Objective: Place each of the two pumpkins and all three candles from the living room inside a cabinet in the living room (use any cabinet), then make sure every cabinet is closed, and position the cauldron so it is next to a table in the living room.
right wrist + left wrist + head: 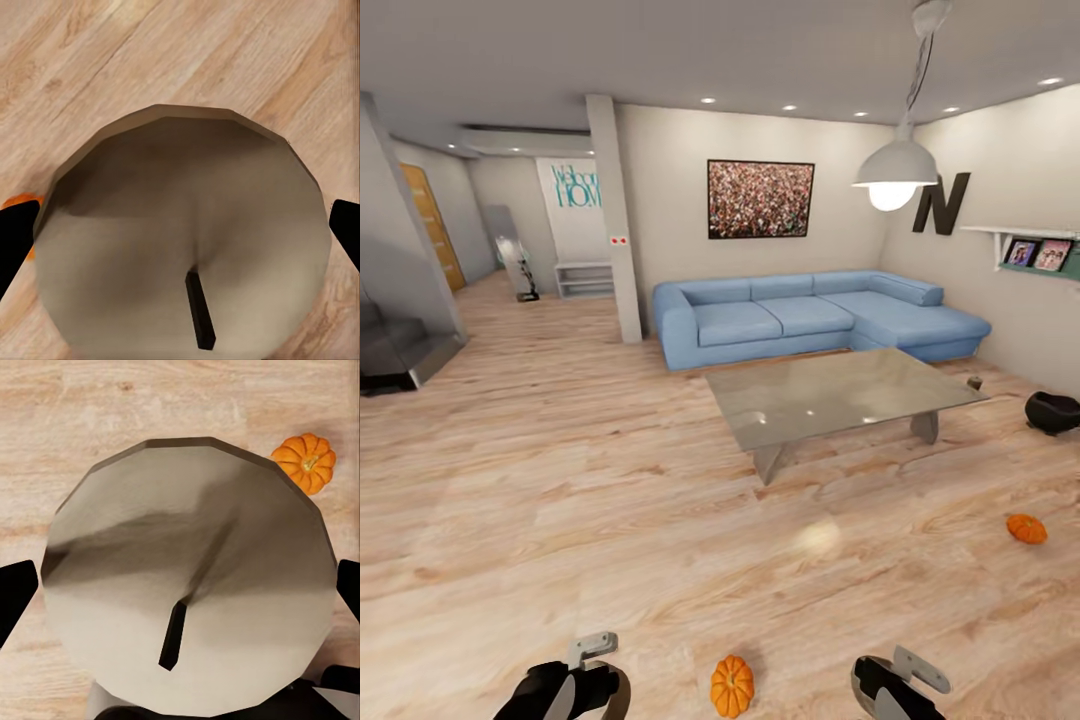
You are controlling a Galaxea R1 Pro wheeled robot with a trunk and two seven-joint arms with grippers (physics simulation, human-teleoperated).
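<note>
Right at the robot's feet, on the wood floor (560, 480) between the two arms, a pumpkin (732, 685) is sitting upright with its stem pointing up, so it's squat and wider than tall, with no real long axis to speak of. It would probably be handled as a light, stiff little ball, and the ribbed sides could be a bit slippery, so a pinch across the widest part of the belly from above looks like the safest hold, with the stem left alone. The left gripper (575, 690) and right gripper (890, 690) are seen low at either side of it, nothing held in either. In both wrist views the dark finger tips sit far apart at the picture edges, so they'd be judged wide open, though a big grey disc blocks most of what's below. The same pumpkin is caught past that disc in the left wrist view (304, 461). Further out to the right, a second pumpkin (1026, 528) lies on the floor, also flat side down. Beyond it, the black cauldron (1052, 411) is standing upright, mouth facing up, near the glass coffee table (840, 395). It'd be bulkier and heavier, best grabbed by the rim. Farthest back, the blue sofa (810, 315) can be made out against the wall.
</note>
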